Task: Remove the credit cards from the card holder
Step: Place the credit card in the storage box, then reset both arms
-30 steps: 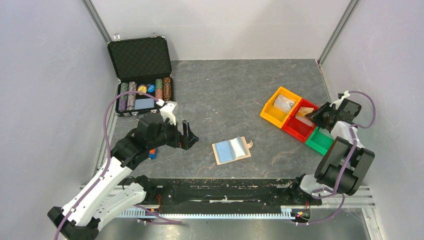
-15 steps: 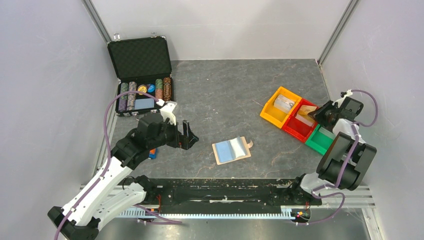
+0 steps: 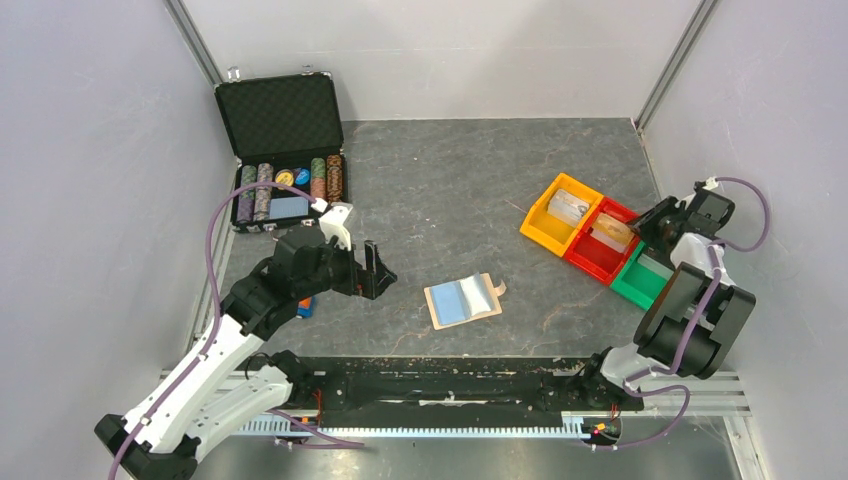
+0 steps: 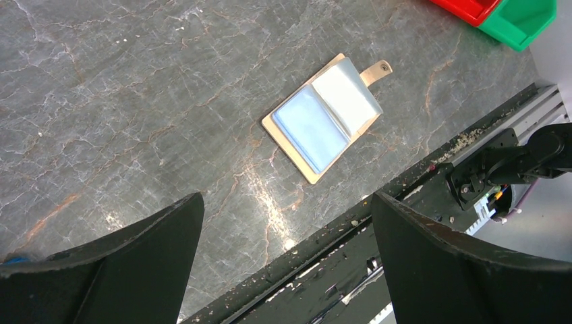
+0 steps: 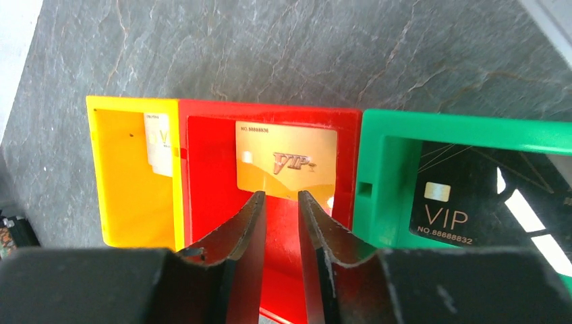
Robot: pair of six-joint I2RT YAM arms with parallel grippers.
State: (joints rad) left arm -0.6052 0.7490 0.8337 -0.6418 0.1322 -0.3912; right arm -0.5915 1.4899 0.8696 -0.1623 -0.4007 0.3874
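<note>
The card holder [image 3: 462, 300] lies open and flat on the grey table, tan with a blue lining and a small tab; in the left wrist view [image 4: 320, 118] its right half shows a pale grey pocket. My left gripper [image 3: 375, 272] is open and empty, hovering left of it [image 4: 287, 202]. My right gripper [image 3: 655, 222] hangs over the red bin [image 5: 202, 169], jaws a narrow gap apart with nothing between them [image 5: 282, 196]. A gold card [image 5: 286, 162] lies in the red bin just beyond the fingertips. A white card [image 5: 160, 135] lies in the yellow bin and a black card [image 5: 465, 196] in the green bin.
The yellow [image 3: 545, 225], red [image 3: 590, 258] and green [image 3: 632, 285] bins stand in a row at the right. An open black chip case [image 3: 285, 120] with poker chips stands at the back left. A small blue and orange object [image 3: 305, 308] lies under the left arm.
The right gripper drew back to the right from the red bin. The gold card it held tilted over the bin now leans inside. The left arm has not moved.
</note>
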